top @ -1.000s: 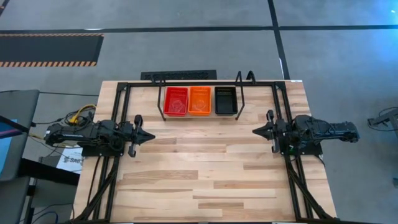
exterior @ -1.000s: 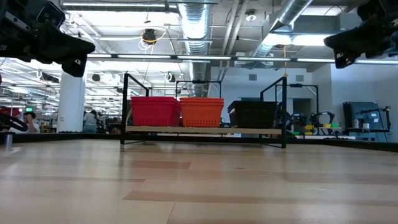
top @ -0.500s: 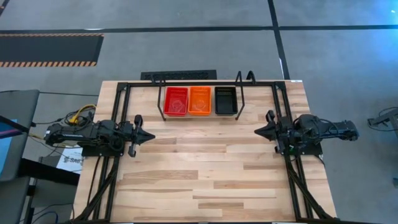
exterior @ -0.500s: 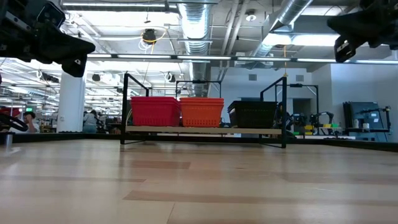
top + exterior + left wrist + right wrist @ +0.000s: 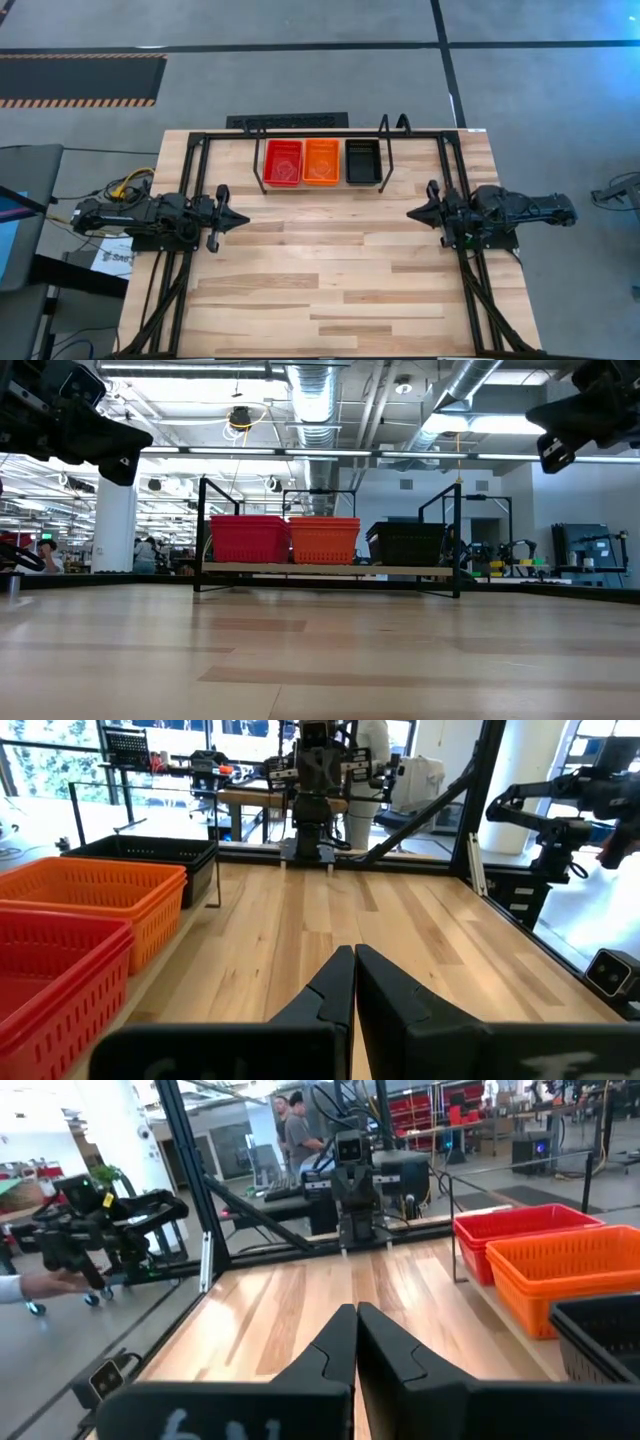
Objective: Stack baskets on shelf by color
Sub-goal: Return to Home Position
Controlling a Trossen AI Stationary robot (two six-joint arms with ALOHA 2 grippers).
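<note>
Where the high view shows both arms drawn back to the table's side edges, the left gripper sits at the picture's middle left and points right. The right gripper sits at the middle right and points left. In each wrist view the arm's own two dark fingers lie pressed together with only a hairline seam between them, holding and touching nothing. In the low view the arms hang in the upper corners, above the tabletop and well apart from the shelf.

The shelf stands at the upper middle of the high view, its long axis running left to right along the table's upper edge. On it sit three stacks side by side: the red baskets on the left, the orange baskets just beside them in the middle, and the black baskets on the right with a small gap. Every basket is open side up, its long axis running top to bottom in the picture, across the shelf.

A printed sheet lies beneath the left arm at the picture's left edge; its writing is too small to read.
</note>
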